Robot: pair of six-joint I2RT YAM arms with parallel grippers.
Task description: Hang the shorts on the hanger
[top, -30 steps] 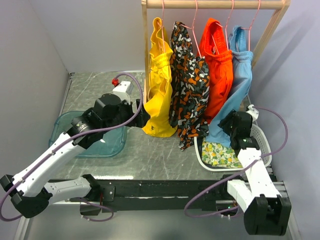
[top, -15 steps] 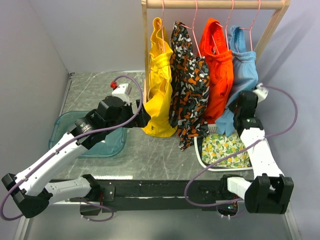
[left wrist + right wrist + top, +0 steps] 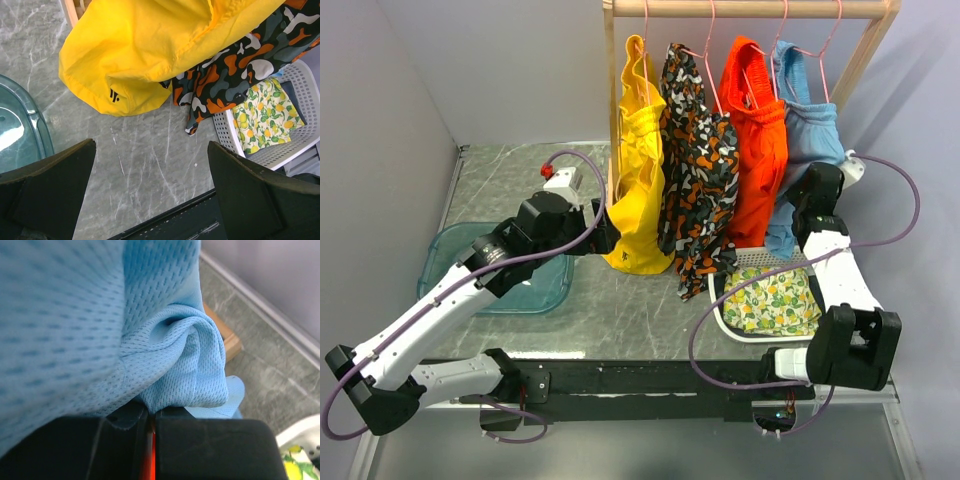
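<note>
The light-blue shorts (image 3: 808,125) hang from the rightmost pink hanger (image 3: 833,35) on the wooden rail. Their lower part is gathered up. My right gripper (image 3: 812,192) sits at that lower part. In the right wrist view the blue mesh shorts (image 3: 175,355) fill the left and middle of the frame and the right gripper (image 3: 151,412) is shut, pinching a fold of the fabric. My left gripper (image 3: 605,236) is open beside the bottom of the yellow garment (image 3: 640,170). In the left wrist view the left gripper (image 3: 151,145) holds nothing, with bare table under it.
On the rail also hang a camouflage garment (image 3: 700,180) and orange shorts (image 3: 757,140). A white basket (image 3: 735,315) holding a lemon-print cloth (image 3: 775,300) stands under the rail's right end. A teal tray (image 3: 535,290) lies on the table's left side.
My right gripper has risen from above the basket to the lower part of the blue shorts, closed on the fabric and gathered it upward. The left arm has barely moved.
</note>
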